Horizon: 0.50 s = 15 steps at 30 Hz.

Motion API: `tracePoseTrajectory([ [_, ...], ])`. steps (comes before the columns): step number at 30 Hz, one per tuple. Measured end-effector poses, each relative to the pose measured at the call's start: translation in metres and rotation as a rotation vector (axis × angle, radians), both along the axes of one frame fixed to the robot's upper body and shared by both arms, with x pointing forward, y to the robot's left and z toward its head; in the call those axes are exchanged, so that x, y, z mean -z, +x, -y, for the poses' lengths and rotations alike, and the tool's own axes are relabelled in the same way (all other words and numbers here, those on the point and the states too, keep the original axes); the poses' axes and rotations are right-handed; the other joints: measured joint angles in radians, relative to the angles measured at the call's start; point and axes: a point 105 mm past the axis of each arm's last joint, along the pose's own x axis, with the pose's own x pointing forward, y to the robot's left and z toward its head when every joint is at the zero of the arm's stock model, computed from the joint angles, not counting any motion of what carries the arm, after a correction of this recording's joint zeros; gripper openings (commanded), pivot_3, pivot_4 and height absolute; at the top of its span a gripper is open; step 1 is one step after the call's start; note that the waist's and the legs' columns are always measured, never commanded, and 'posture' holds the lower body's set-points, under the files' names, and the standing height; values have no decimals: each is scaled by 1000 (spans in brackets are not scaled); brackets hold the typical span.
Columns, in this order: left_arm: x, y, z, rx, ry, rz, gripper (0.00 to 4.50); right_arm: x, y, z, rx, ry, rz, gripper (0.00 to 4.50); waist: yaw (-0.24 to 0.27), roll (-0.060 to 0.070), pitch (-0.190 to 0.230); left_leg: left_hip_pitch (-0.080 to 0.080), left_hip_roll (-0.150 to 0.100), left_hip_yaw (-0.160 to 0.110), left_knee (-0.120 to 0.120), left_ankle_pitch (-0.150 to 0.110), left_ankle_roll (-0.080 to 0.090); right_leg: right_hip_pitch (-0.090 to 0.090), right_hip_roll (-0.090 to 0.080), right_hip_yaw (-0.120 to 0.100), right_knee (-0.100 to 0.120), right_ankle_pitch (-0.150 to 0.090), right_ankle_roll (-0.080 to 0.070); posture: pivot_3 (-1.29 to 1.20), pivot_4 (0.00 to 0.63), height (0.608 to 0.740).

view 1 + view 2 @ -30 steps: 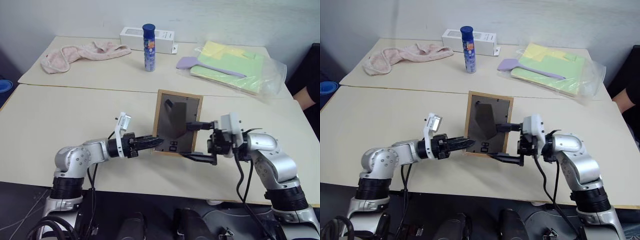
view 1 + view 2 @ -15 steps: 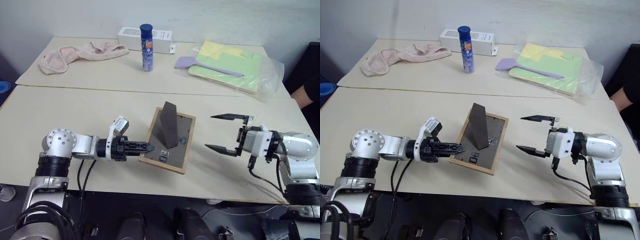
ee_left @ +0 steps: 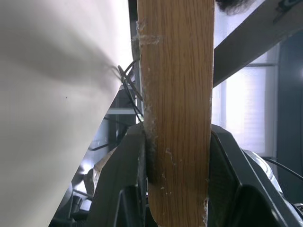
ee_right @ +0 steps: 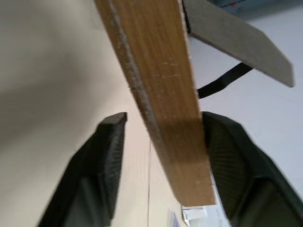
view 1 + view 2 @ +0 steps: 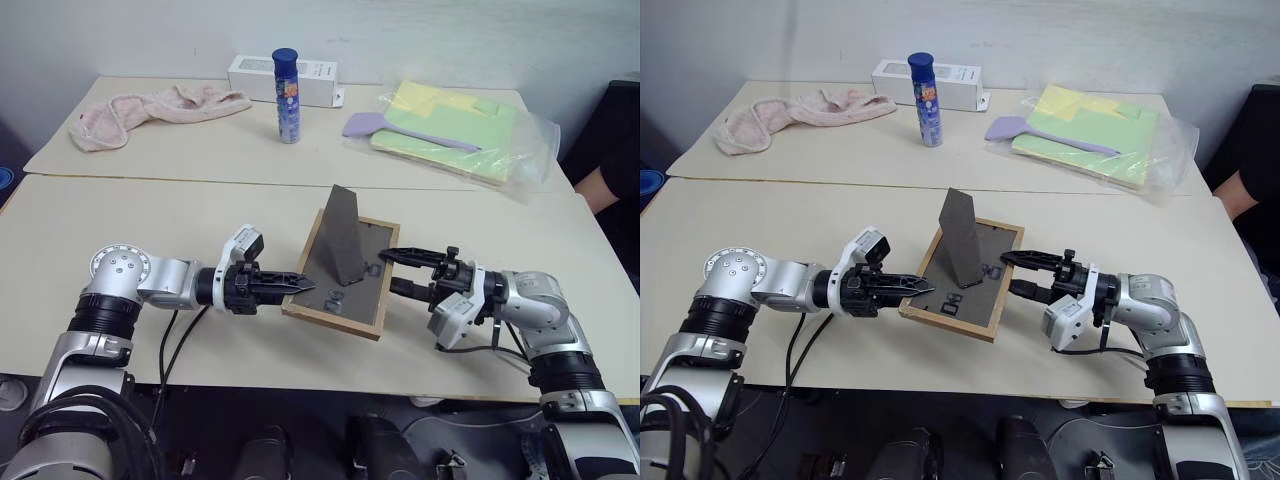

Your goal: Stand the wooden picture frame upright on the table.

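The wooden picture frame (image 5: 360, 288) lies tilted, dark back up, low over the table (image 5: 150, 215), with its fold-out stand (image 5: 343, 240) sticking up. My left gripper (image 5: 303, 286) is shut on the frame's left wooden edge (image 3: 175, 94), and both fingers (image 3: 123, 189) press against the wood. My right gripper (image 5: 392, 272) reaches in from the right, level. Its jaws straddle the frame's right edge (image 4: 156, 85). One finger lies against the wood, and a gap shows beside the other of its fingers (image 4: 102, 156).
At the back of the table stand a white box (image 5: 300, 70) and a blue can (image 5: 285, 82), with a pink towel (image 5: 150, 108) to their left. A purple spatula (image 5: 365, 124) and a plastic bag of green sheets (image 5: 460, 125) lie back right. A person's arm (image 5: 610, 185) shows at the right edge.
A second ago the frame stood nearly upright; it then tipped down, back up. The right gripper, which had drawn away wide open, has come back in and narrowed around the right edge. The left keeps its hold.
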Motion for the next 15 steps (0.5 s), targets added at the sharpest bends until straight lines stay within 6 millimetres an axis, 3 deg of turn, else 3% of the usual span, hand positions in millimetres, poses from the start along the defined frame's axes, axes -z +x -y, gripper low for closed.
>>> tracePoseTrajectory([
  [7, -2, -3, -6, -4, 28, -5, 1273, 3, 1, -6, -9, 7, 62, 1303, 0, 0, 0, 0, 0, 0, 0, 0, 0, 0, 0, 0, 0, 0, 0, 0, 150, 740],
  [10, -5, -3, -1, -41, 39, 87, 1273, 1, 3, -4, 3, 10, 76, 1302, 0, 0, 0, 0, 0, 0, 0, 0, 0, 0, 0, 1, 0, 0, 0, 0, 150, 740],
  [11, -5, -2, 0, -59, 31, 107, 1974, 0, 4, -2, 10, 9, 79, 1302, 0, 0, 0, 0, 0, 0, 0, 0, 0, 0, 0, 1, 0, 0, 0, 0, 150, 740],
  [15, -23, 0, -1, -104, -37, 189, 3065, -1, 8, -1, 33, 49, 64, 1223, 0, 0, 0, 0, 0, 0, 0, 0, 0, 0, 0, 0, -3, 0, -1, 0, 150, 740],
])
